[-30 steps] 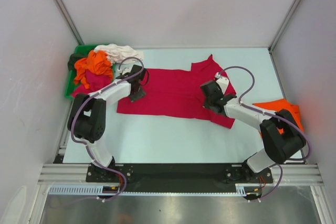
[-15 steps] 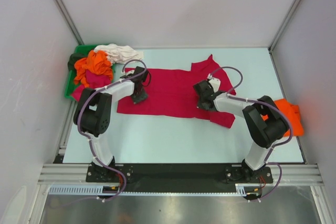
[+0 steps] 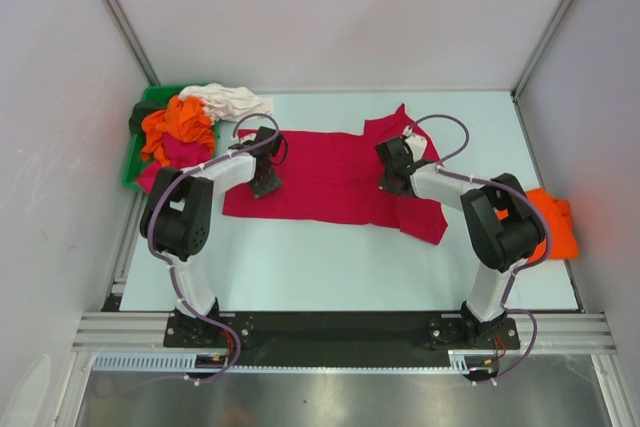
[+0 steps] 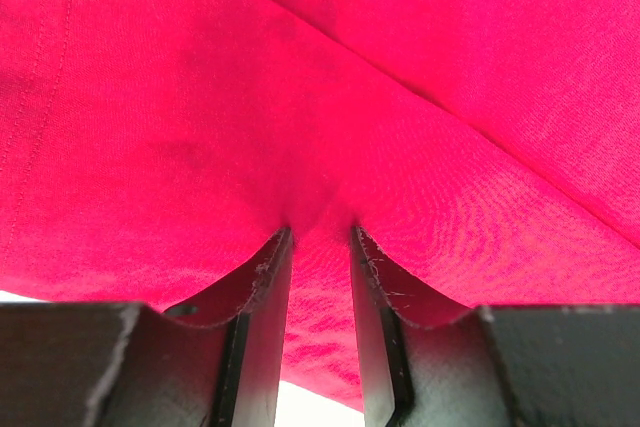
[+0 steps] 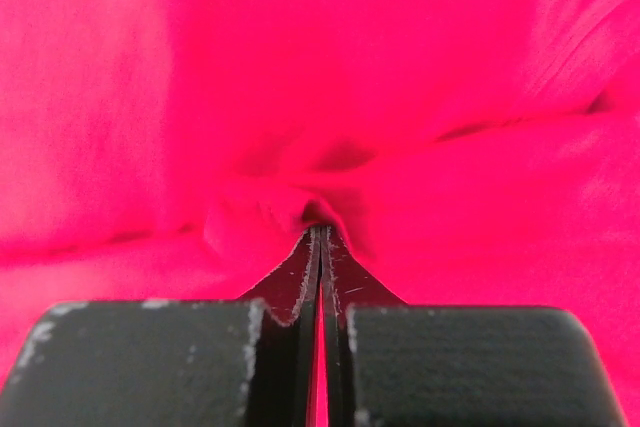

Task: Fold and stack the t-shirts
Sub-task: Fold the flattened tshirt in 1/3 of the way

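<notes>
Crimson-red t-shirt, spread unfolded on the surface, is under the narrowly parted jaws of the left gripper and clamped by the closed jaws of the right gripper; one orange t-shirt is set aside at right, and a heap of shirts is yet to be folded.

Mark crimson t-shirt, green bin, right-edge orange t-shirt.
crimson t-shirt (image 3: 320,179), top view, flat middle of body.
green bin (image 3: 150,97), top view, far rim corner.
right-edge orange t-shirt (image 3: 556,219), top view, middle of fold.
</notes>
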`<state>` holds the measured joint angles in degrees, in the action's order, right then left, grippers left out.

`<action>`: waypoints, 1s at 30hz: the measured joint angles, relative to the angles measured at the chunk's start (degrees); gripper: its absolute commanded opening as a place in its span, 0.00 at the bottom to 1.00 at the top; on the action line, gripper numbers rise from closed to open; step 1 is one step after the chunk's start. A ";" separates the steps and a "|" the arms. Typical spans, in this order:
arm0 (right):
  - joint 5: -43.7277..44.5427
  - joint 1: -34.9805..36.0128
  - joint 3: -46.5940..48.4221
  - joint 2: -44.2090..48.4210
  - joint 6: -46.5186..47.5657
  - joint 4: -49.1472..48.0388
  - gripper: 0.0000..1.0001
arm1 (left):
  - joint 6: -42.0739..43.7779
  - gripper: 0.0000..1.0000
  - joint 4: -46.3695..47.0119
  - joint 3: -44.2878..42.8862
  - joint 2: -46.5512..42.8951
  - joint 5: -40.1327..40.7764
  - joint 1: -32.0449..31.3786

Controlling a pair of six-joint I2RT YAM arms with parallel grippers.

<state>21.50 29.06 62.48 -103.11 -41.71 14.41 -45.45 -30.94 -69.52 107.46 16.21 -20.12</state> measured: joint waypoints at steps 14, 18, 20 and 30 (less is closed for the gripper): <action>0.02 -9.20 14.51 -11.93 3.02 0.13 0.00 | 0.00 0.35 0.00 0.02 0.00 0.00 0.00; 0.00 -10.05 18.23 -14.27 4.17 -0.17 0.00 | 0.00 0.35 0.04 0.13 -0.09 0.00 0.00; 0.04 -9.97 18.25 -13.86 4.72 -0.04 0.24 | -0.02 0.35 0.28 0.35 -0.22 0.00 0.00; -0.55 -4.76 4.39 3.67 5.22 0.42 0.40 | -0.02 0.34 0.52 0.57 -0.39 -0.39 0.00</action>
<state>20.95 24.29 66.87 -99.44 -36.49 14.83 -45.47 -30.41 -68.95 107.07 15.81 -20.12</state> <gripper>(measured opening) 0.414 0.349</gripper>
